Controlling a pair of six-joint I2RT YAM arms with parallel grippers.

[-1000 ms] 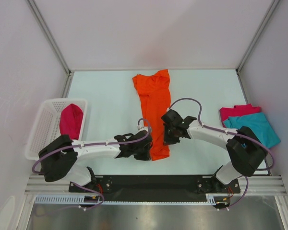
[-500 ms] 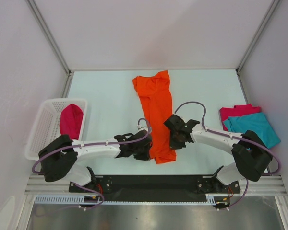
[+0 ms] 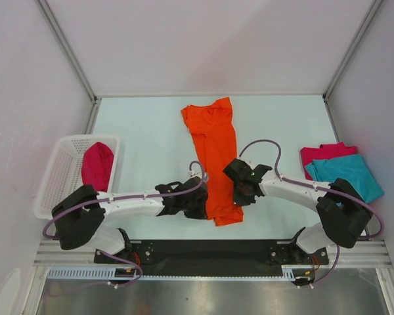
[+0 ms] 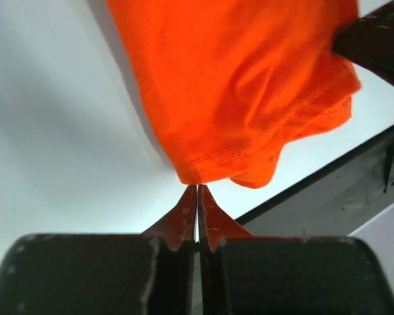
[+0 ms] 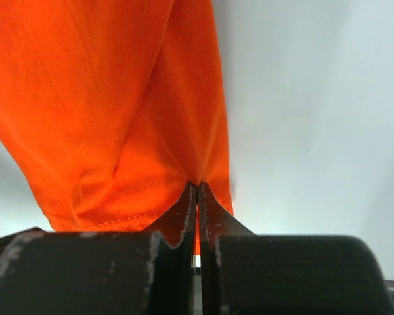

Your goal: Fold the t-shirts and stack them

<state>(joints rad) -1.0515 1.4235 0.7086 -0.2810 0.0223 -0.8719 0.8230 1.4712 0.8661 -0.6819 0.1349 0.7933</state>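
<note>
Top view: bright orange cloth t-shirt (image 3: 213,147) lies as a long narrow strip down the middle of the pale table (image 3: 144,131), far end near the back wall, near end between the two arms close to the table's near edge; left gripper (image 3: 198,205) at the strip's near-left side, right gripper (image 3: 240,195) at its near-right side, the two facing each other across the cloth; left wrist view: left gripper (image 4: 197,190) clenched, fingers pressed flat together, the stitched hem corner of the bright orange cloth t-shirt (image 4: 236,85) running down into the very tips, so a pinch on the hem's edge only; that corner hangs a little off the table, shadow beneath it; dark body of the right gripper (image 4: 374,42) shows at the upper right of this view, against the cloth; right wrist view: right gripper (image 5: 197,190) clamped on the bright orange cloth t-shirt (image 5: 105,98), a sliver of orange showing between the fingers below the tips, folds of cloth converging on the pinch; white mesh plastic basket (image 3: 56,177) at the table's left edge holds a bunched crimson cloth t-shirt (image 3: 97,165); at the right edge, a folded teal cloth t-shirt (image 3: 348,174) lies on a folded pink-red cloth t-shirt (image 3: 318,153), well apart from both grippers
</note>
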